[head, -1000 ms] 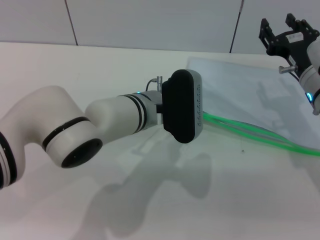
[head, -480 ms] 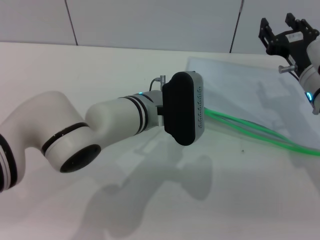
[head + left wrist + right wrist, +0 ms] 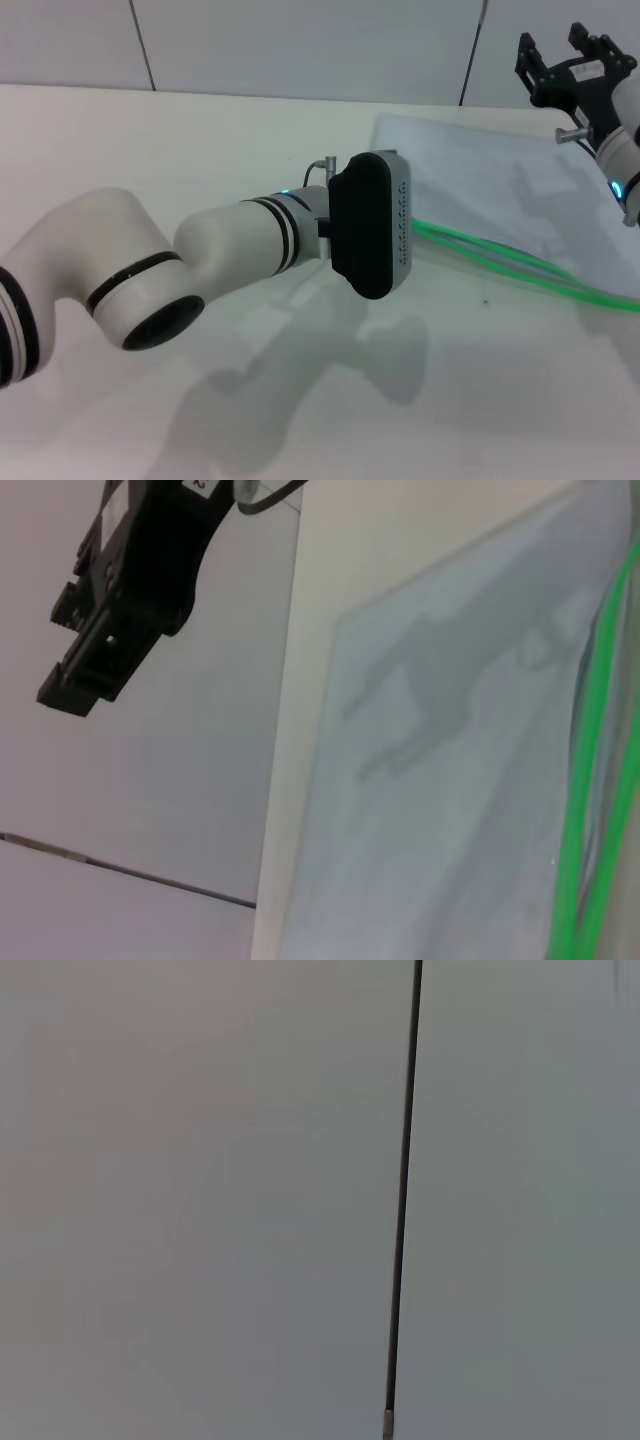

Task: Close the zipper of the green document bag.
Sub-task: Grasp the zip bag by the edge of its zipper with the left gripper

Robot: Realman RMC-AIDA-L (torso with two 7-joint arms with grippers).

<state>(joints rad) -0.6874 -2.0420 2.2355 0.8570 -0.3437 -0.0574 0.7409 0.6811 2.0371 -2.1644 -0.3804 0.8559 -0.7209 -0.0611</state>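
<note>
The green document bag (image 3: pixel 490 180) lies flat on the white table at the right, a translucent grey-blue sheet; it also fills much of the left wrist view (image 3: pixel 450 780). Its zipper (image 3: pixel 500 258) shows as two bright green strands running apart along the near edge, and again in the left wrist view (image 3: pixel 585 780). My left arm reaches across the middle, and its dark wrist housing (image 3: pixel 368 225) covers the zipper's left end and the fingers. My right gripper (image 3: pixel 560 50) hangs raised above the bag's far right corner, open and holding nothing; the left wrist view shows it too (image 3: pixel 120 600).
The white table (image 3: pixel 200 140) stretches left and toward me. A grey panelled wall (image 3: pixel 300 40) stands behind it. The right wrist view shows only that wall with a dark seam (image 3: pixel 403 1200).
My left arm's wrist housing has shifted slightly right and down, closer to the zipper's left end. The right gripper has barely moved.
</note>
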